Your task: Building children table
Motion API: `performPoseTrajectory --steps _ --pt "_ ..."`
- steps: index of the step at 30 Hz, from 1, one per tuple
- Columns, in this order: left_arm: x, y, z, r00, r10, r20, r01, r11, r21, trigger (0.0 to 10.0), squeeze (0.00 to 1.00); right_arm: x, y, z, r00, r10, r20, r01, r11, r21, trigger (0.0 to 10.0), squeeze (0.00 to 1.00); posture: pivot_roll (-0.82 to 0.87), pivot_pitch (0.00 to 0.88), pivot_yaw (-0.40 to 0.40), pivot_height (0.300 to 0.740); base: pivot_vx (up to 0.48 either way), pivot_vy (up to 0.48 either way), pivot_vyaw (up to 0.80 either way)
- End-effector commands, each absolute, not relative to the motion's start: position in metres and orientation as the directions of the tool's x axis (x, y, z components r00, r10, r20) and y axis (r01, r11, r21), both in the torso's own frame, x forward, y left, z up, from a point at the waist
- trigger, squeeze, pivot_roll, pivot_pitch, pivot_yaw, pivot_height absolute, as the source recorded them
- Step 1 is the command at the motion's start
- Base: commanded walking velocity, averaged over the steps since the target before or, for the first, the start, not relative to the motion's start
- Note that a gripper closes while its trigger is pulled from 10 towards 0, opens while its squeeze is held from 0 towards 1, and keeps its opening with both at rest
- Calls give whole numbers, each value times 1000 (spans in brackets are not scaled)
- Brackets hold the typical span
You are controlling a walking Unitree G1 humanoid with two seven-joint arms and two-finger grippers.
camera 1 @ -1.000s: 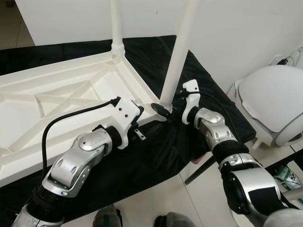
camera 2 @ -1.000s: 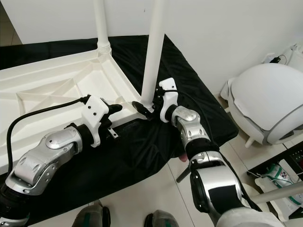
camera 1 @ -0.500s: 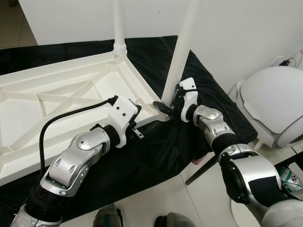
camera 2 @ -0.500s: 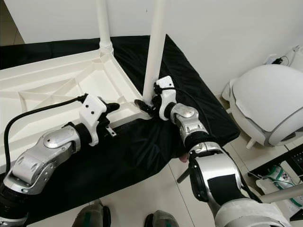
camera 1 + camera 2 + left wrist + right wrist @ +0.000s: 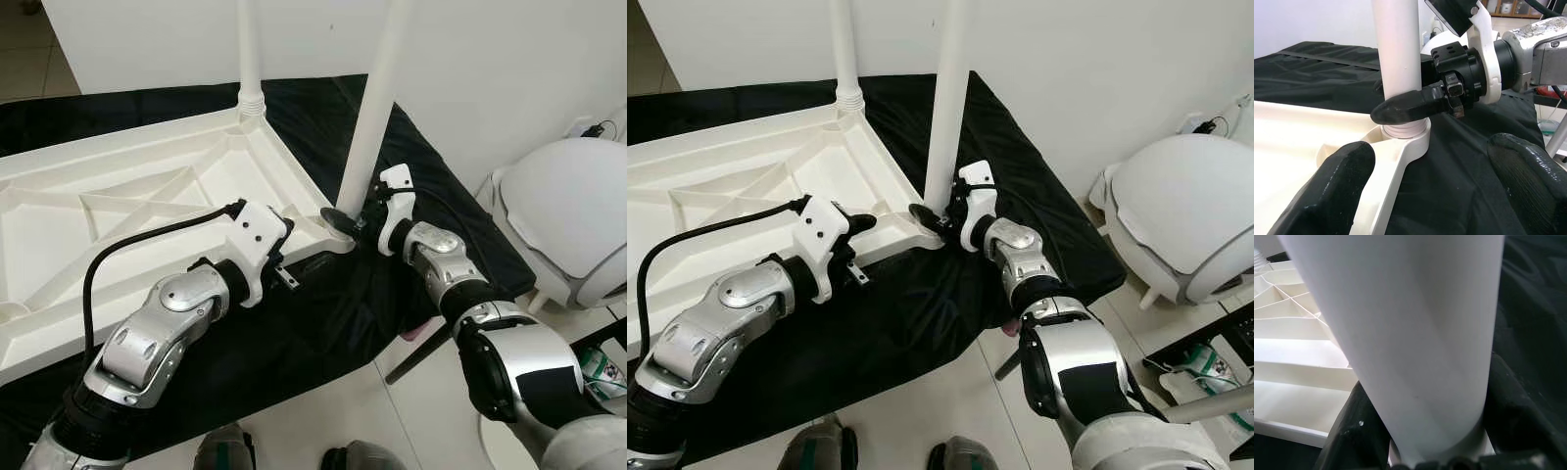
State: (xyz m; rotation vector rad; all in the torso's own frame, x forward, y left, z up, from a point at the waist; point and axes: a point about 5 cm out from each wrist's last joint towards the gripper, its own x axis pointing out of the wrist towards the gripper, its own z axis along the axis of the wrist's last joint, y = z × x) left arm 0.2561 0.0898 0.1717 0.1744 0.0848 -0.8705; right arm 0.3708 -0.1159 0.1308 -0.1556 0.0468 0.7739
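From my head camera, the white tabletop (image 5: 127, 211) lies upside down on a black cloth (image 5: 421, 186), ribs facing up. One leg (image 5: 249, 49) stands in the tabletop's far corner socket. A second leg (image 5: 374, 103) stands upright in the near corner socket (image 5: 338, 235), and my right gripper (image 5: 345, 220) is clamped on that leg just above the socket. My left gripper (image 5: 286, 257) sits beside the same corner, above the tabletop's edge. A white domed object (image 5: 563, 211) stands on the floor, well apart from the tabletop.

In my left wrist view, my two fingers (image 5: 1339, 183) are spread wide, holding nothing, with the corner socket between them.

In my right wrist view, my fingers (image 5: 1352, 431) press on both sides of the second leg.
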Motion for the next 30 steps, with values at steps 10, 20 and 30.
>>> performPoseTrajectory --steps 10,20,30 --pt "246 83 169 561 -813 -157 828 554 85 10000 0 367 -138 105 879 449 -160 -460 887 -39 10000 0 26 0 -56 740 0 0 0" --pt "245 82 167 557 -815 -159 830 553 77 10000 0 355 -120 101 994 75 -85 -71 996 52 10000 0 25 0 -62 740 0 0 0" --pt "246 82 168 558 -815 -156 829 553 78 10000 0 336 -72 108 979 195 -55 -188 976 107 10000 0 23 0 -67 740 0 0 0"
